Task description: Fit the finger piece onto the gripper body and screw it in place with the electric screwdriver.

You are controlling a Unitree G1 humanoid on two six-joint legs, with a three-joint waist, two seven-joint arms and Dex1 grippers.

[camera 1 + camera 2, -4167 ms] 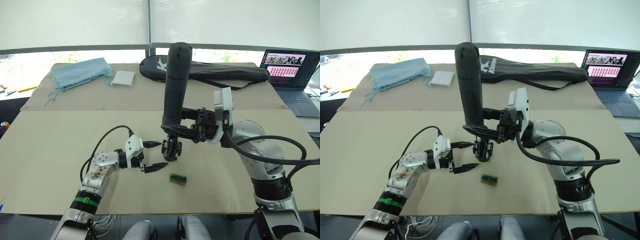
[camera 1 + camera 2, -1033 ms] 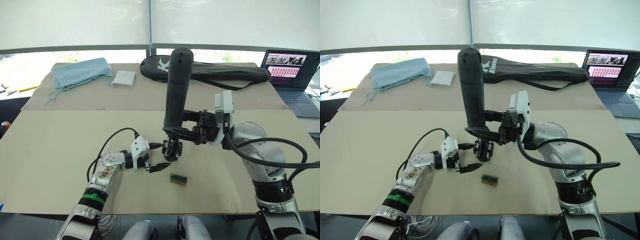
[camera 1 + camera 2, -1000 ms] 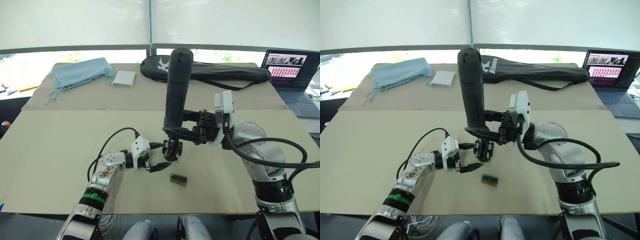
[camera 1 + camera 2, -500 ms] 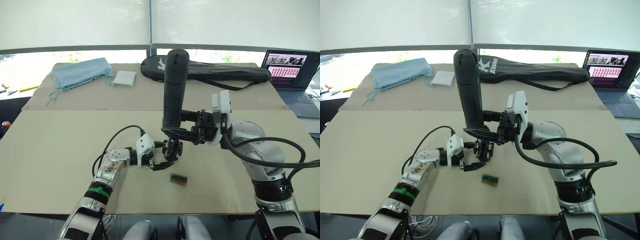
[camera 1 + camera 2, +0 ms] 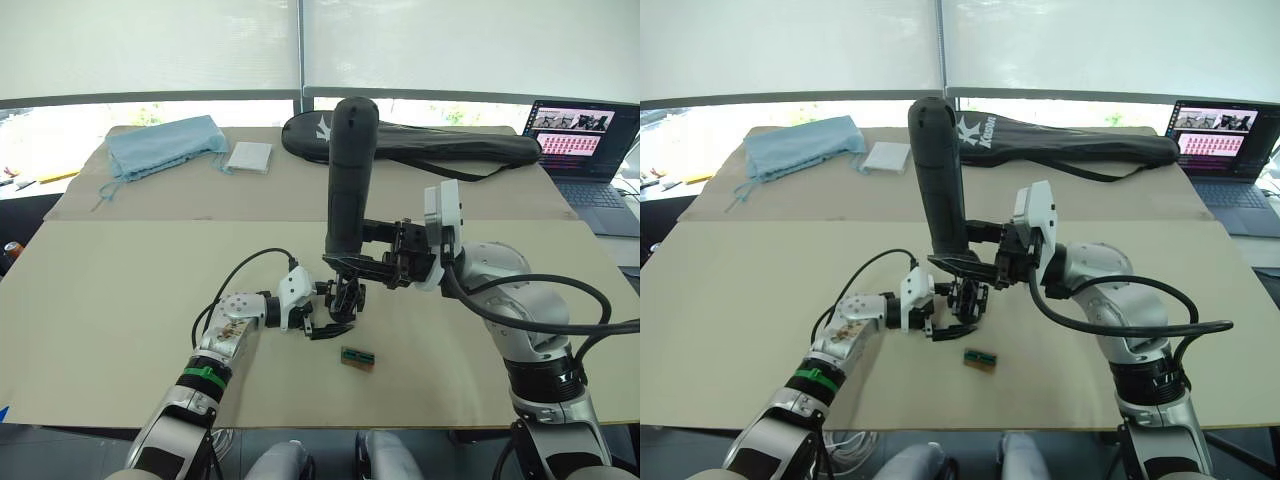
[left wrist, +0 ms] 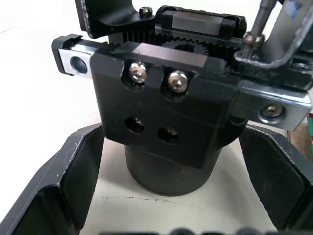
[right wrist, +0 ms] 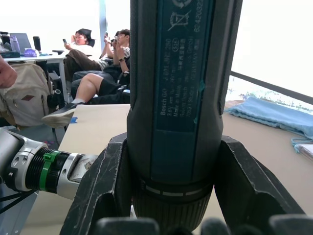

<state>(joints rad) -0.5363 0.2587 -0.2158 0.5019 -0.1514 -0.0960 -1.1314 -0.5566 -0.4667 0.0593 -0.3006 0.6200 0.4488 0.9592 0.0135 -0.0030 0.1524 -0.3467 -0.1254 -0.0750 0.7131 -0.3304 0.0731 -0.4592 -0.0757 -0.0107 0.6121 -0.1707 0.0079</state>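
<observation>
Cardboard [image 5: 120,300] covers tabletop; laptop [image 5: 585,150] sits beside window blinds [image 5: 150,45].

Screwdriver held upright above the gripper body

The right gripper [image 5: 975,257] grips the electric screwdriver [image 5: 939,180]; the left gripper [image 5: 945,312] reaches the gripper body [image 5: 967,303].

Your counter [image 5: 100,300] is covered in tan sheets, with a seam running across it between the near and far halves. On the near half, the gripper body [image 5: 345,298] stands on the surface, and a small green-brown rectangular block [image 5: 356,357] lies just in front of it. Along the far half you have a crumpled light-blue cloth [image 5: 160,143], a small white packet [image 5: 247,157] beside it, and a long black racket bag [image 5: 440,145]. An open laptop [image 5: 580,150] sits at the far right.
</observation>
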